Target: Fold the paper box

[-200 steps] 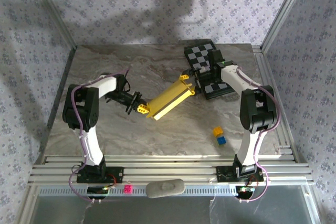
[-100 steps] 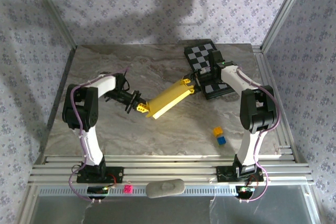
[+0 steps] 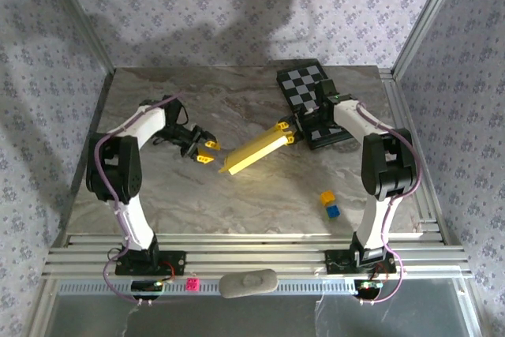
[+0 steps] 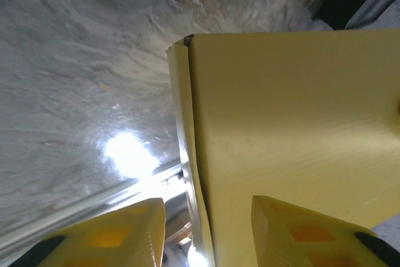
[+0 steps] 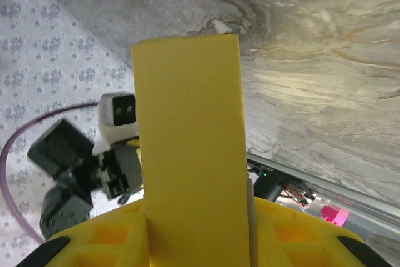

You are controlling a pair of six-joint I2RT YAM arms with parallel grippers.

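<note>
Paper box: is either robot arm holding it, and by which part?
The right tool pinches the paper box by its end on the right in the top view. The left tool stands open off the other end, holding nothing.

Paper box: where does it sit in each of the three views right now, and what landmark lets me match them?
Top external: paper box slanted mid-table, between the arms.
Left wrist: paper box across the right half, its edge near centre.
Right wrist: paper box as an upright strip at centre.
Shared landmark: the marbled table top.
</note>
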